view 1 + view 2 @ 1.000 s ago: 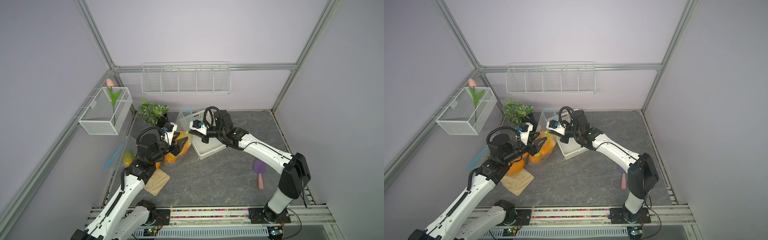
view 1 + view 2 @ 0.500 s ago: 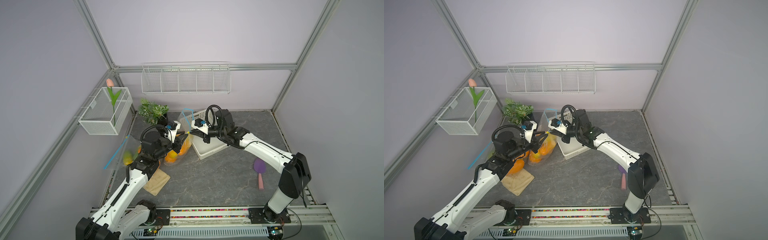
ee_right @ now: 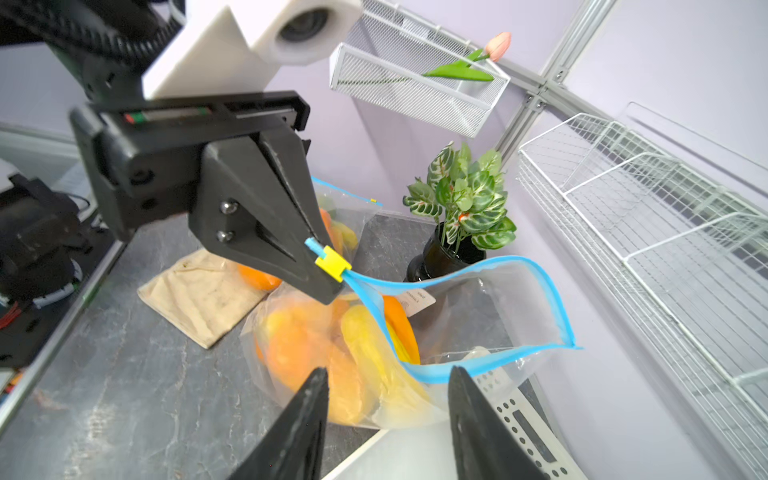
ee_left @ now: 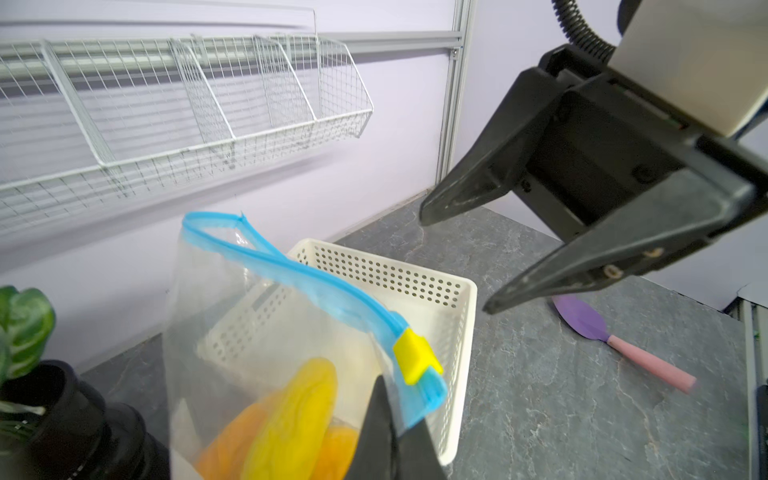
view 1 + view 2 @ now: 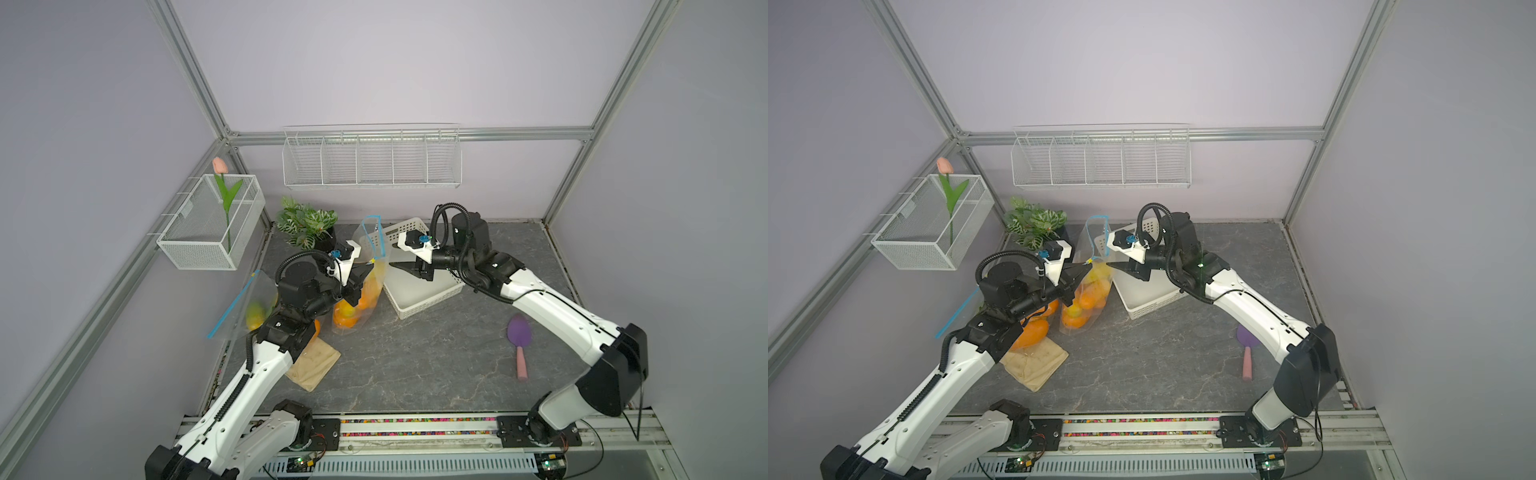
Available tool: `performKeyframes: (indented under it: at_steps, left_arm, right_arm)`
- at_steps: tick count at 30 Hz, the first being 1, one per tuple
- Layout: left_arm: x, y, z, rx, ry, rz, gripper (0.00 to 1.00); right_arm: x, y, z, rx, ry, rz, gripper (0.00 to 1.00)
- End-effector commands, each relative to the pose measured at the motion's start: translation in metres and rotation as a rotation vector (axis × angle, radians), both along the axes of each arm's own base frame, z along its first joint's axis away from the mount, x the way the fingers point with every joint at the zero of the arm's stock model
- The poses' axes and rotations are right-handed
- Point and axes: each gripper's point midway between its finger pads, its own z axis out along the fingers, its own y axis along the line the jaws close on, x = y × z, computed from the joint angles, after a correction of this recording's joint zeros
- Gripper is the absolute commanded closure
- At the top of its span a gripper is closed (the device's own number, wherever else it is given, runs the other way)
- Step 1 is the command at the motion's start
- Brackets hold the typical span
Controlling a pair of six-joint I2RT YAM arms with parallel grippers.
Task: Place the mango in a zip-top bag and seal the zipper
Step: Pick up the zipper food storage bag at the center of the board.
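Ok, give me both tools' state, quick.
Left tool: closed on the zip-top bag at its corner, beside the yellow slider.
Right tool: open, holding nothing.

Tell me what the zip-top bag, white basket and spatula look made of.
The zip-top bag: thin clear glossy plastic film; fruit shows through. The white basket: rigid matte moulded plastic, perforated walls. The spatula: probably silicone, purple blade, pink handle.

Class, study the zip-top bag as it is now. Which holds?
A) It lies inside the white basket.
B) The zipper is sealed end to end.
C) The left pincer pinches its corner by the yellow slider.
C: the left pincer is shut on the zip-top bag right beside the yellow slider, while the blue zipper track gapes open.
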Motion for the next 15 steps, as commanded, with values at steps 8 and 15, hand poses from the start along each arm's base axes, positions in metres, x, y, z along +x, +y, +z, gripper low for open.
performKeyframes:
  at_steps: [8,15]
  left_arm:
    - [-0.015,-0.006,0.070,0.125,-0.162,-0.101,1.00]
    - [-0.041,-0.031,0.109,0.103,-0.201,-0.329,1.00]
  right_arm:
    - [-0.027,0.000,0.033,-0.029,-0.141,0.134,0.39]
    - [-0.036,-0.021,0.054,0.000,-0.189,0.045,0.36]
